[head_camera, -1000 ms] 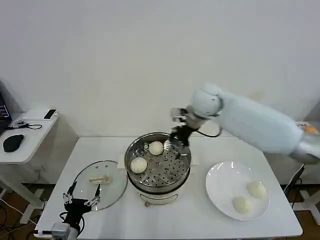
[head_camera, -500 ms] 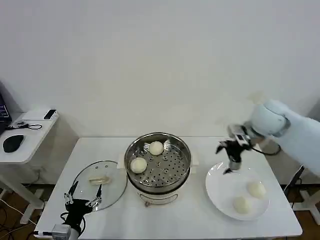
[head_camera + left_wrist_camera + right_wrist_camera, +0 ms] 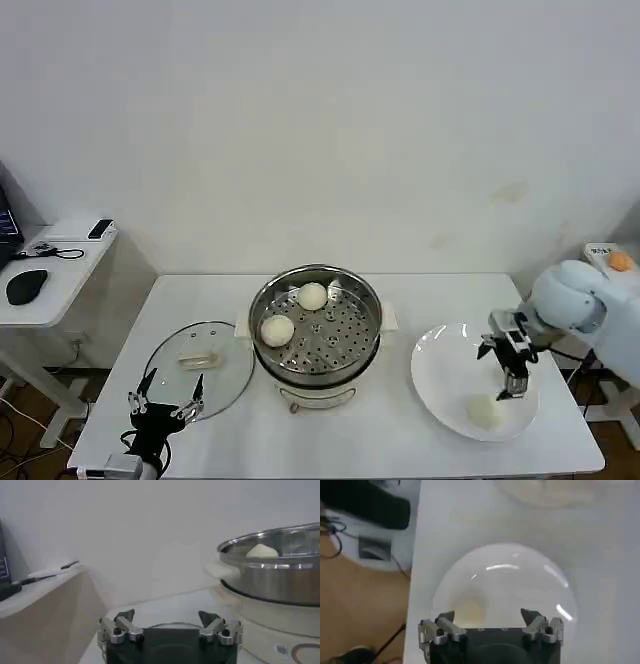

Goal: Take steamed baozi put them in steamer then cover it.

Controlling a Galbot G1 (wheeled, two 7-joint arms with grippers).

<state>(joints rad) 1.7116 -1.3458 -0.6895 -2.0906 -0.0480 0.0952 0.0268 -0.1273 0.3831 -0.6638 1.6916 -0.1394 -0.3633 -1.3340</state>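
Fetching bun three: two loaded, lid still off.
Right gripper (image 3: 514,384) over the white plate (image 3: 440,375) near the worktop's right edge, jaws open, empty. Two steamed baozi (image 3: 277,329) in the steamer (image 3: 316,330) mid-worktop; one visible on plate (image 3: 484,410). Next: descend, close on bun. Left gripper (image 3: 164,406) idle, jaws open, by the cover (image 3: 200,365).

The right arm (image 3: 590,305) is a smooth, rounded white shell ending in a ball-like wrist joint, from which a black cable loops to a dark gripper mount. The right gripper (image 3: 514,385) and left gripper (image 3: 163,405) share one build: a black base block carrying silvery metal finger brackets with dark screws and black, pointed fingertips (image 3: 125,615).
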